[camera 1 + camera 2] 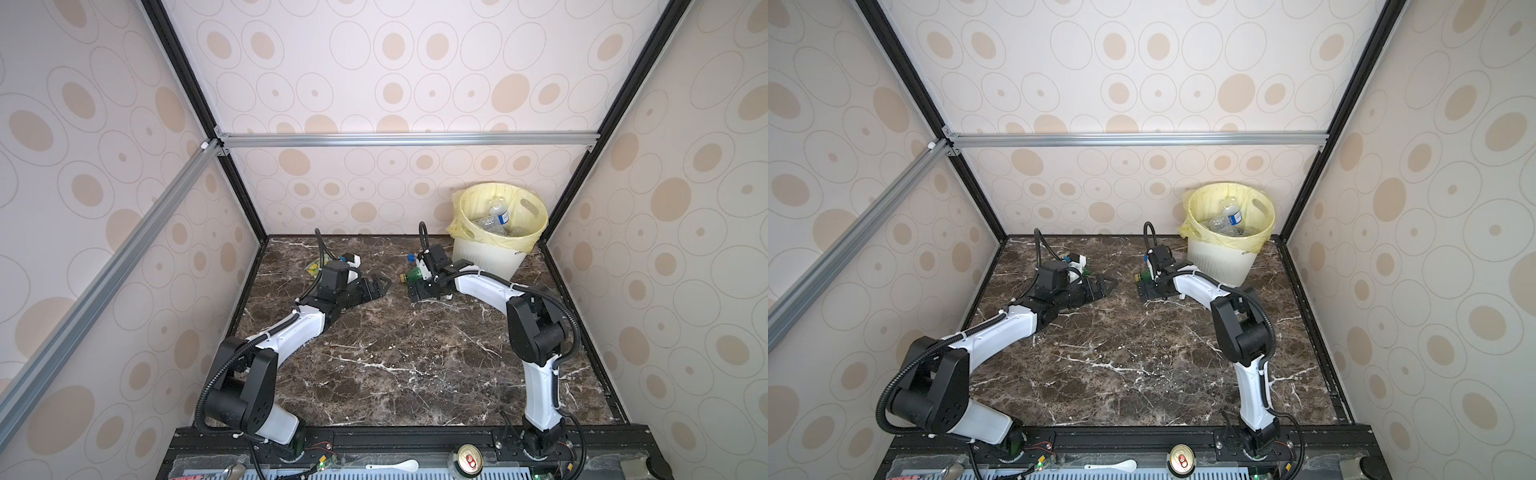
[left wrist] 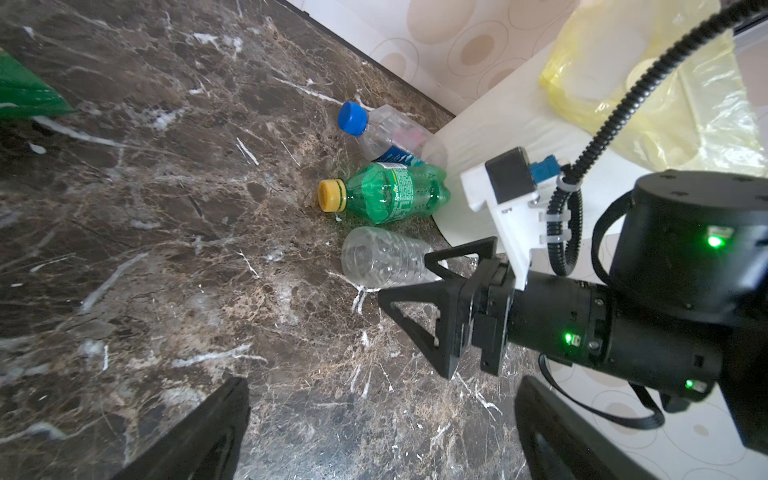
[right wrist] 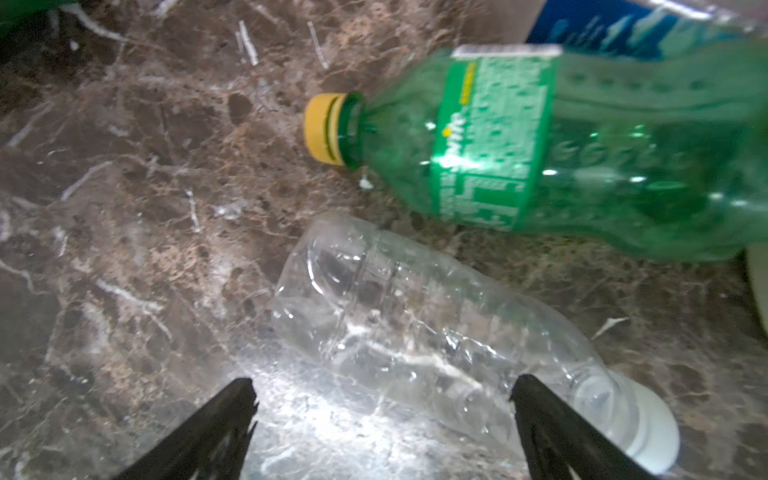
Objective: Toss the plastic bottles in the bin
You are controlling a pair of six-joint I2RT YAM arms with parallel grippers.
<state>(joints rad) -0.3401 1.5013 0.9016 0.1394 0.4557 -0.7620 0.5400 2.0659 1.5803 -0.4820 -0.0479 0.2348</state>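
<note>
Right wrist view: right claw (image 3: 382,390) wide open, gripping nothing, over a crushed clear bottle (image 3: 395,324) lying on the table (image 3: 124,208). Green bottle (image 3: 540,153) just beside; blue-capped bottle (image 2: 386,133) beyond, against the bin (image 1: 486,257). Further bottles (image 1: 496,220) inside bin. Left claw (image 2: 382,386) open, empty.

Lab test cell: alu frame (image 1: 407,139), wallpapered panels (image 1: 415,62), marble-look tabletop (image 1: 395,353).

Dark brown marble-pattern tabletop (image 1: 395,353) with white veins, cream wall panels (image 1: 395,62) printed with beige ovals, aluminium crossbar (image 1: 407,139) across the far wall, yellow-green packet (image 1: 314,268) lying far left, metal drink can (image 1: 468,456) upright at near edge, right of centre, white spoon (image 1: 399,466) left of it.
</note>
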